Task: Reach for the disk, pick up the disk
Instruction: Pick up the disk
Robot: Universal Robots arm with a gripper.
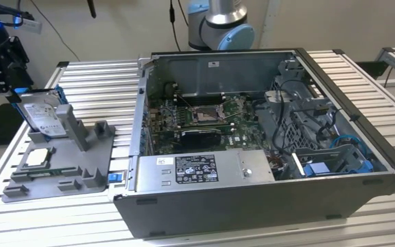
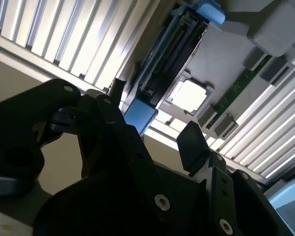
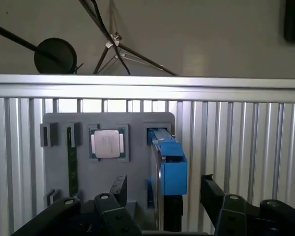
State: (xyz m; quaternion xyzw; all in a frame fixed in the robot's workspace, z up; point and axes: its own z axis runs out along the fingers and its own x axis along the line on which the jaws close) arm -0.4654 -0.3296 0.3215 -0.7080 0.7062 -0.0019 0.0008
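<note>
The jaws gape wide, holding nothing. In the first wrist view a fingertip (image 3: 119,186) sits on either side of the disk (image 3: 170,164), apart from it. The disk stands on edge in a grey holder (image 1: 74,164), with a grey post (image 1: 70,121) just beside it and a processor chip (image 1: 38,157) nearby. An open computer case (image 1: 252,211) fills the tabletop (image 1: 94,77) toward the exterior view's right.

No print can be read on the disk (image 1: 45,121) label or the grey box (image 1: 252,167) sticker.
</note>
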